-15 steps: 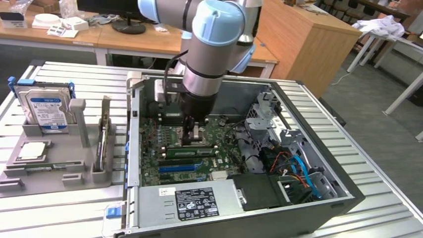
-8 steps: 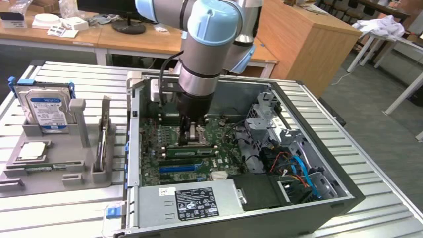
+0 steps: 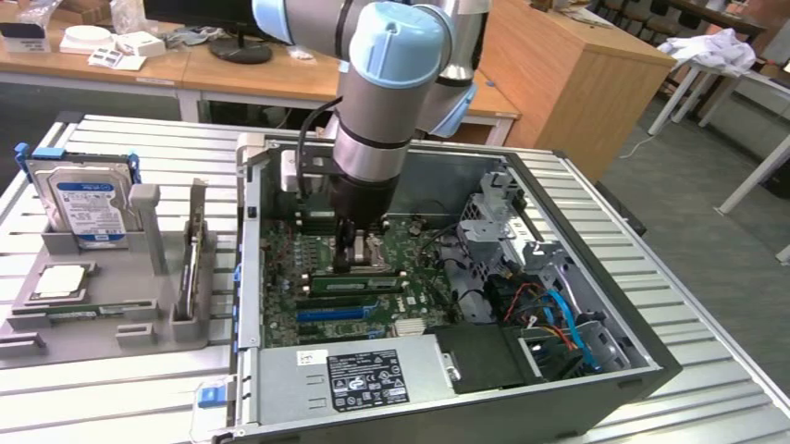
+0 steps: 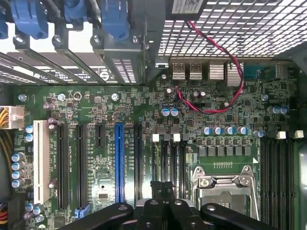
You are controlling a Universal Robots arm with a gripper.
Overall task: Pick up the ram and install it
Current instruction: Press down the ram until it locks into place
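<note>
A ribbed metal surface (image 3: 691, 333) of pale slats fills the foreground under even, soft light. Behind it stand light wooden desks (image 3: 148, 69) and a tall wooden cabinet (image 3: 580, 74). At the exterior view's right, grey floor (image 3: 691, 176) runs beneath a white-legged table (image 3: 765, 102) carrying crumpled white cloth (image 3: 722, 48).

An open computer case (image 3: 593, 370) lies on a slatted surface (image 3: 716, 305), motherboard (image 4: 96, 105) exposed with a blue slot (image 4: 119, 163). A hard drive (image 3: 84, 205) stands in a grey holder (image 3: 111, 314) beside it.
</note>
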